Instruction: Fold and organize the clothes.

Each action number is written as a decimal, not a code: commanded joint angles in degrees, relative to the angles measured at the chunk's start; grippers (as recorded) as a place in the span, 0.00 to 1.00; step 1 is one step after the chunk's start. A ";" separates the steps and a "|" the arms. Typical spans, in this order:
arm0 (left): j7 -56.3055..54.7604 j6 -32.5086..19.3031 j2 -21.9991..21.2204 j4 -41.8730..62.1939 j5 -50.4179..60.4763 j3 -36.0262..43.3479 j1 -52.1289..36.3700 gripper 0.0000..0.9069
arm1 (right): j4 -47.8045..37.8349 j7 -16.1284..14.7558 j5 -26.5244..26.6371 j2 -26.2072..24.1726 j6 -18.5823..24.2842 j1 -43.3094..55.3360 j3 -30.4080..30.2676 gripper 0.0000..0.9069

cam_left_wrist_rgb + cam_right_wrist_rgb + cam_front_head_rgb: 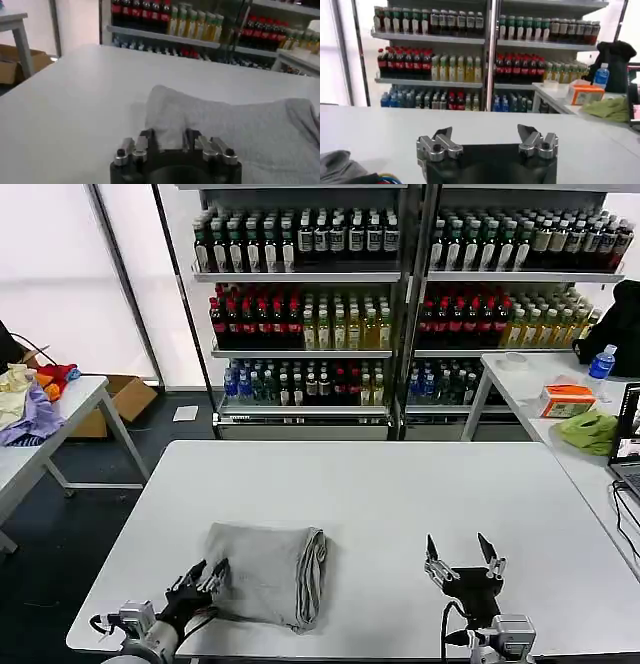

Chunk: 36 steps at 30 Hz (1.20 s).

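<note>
A light grey shirt (268,569) lies folded into a thick rectangle on the white table (380,484), near its front edge and left of centre. My left gripper (205,574) is low at the shirt's front left corner. Its jaws stand partly apart with the cloth's edge (172,117) lying between the fingertips (148,138). The rest of the shirt (260,130) spreads away beyond the left gripper (169,137). My right gripper (464,556) hovers over bare table to the shirt's right, open and holding nothing. The right gripper (485,134) has only tabletop between its fingers.
Shelves of bottles (400,294) stand behind the table. A side table (560,384) on the right carries a lime-green cloth (588,430), an orange box (568,398) and a water bottle (601,363). Another table on the left holds coloured garments (30,399).
</note>
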 commanded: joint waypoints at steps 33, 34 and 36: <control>-0.82 -0.62 21.81 5.72 -1.22 -32.05 -1.81 0.00 | -1.70 0.08 0.27 0.26 0.25 2.15 -2.25 1.00; -0.95 -0.59 21.60 5.25 -1.19 -31.87 -1.59 0.00 | -1.76 0.08 0.32 0.29 0.21 2.35 -2.38 1.00; -0.95 -0.64 20.53 4.10 -0.84 -30.98 -1.06 0.00 | -1.75 0.09 0.49 0.31 0.14 2.54 -2.38 1.00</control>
